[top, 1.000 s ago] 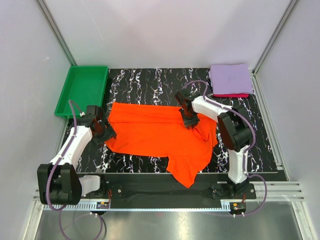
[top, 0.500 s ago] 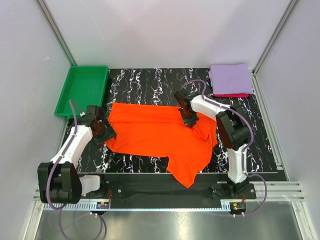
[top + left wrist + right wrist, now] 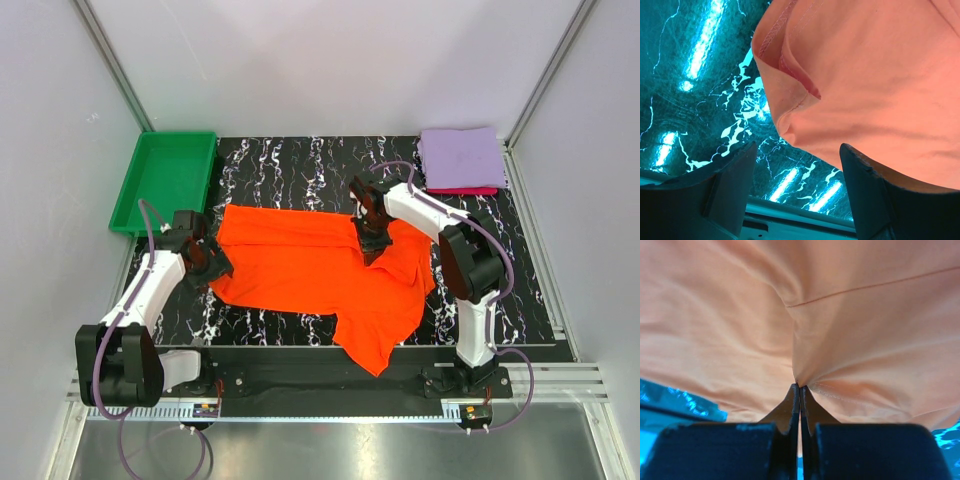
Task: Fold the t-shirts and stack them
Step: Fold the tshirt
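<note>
Orange shirt (image 3: 320,270) lay spread right of green tray (image 3: 165,180). Right gripper (image 3: 800,390) pinched its cloth shut; left gripper (image 3: 799,150) gaped at tray-side edge. Pink shirt (image 3: 462,190) mostly hidden under purple shirt (image 3: 460,157), probably folded.

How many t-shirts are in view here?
3: the orange t-shirt spread mid-table; the lavender t-shirt folded far right; the crimson t-shirt under it, only its edge showing.

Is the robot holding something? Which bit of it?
Yes. The right arm's fingers pinch a fold of the orange shirt in its right half. The left arm's fingers are open, holding nothing.
</note>
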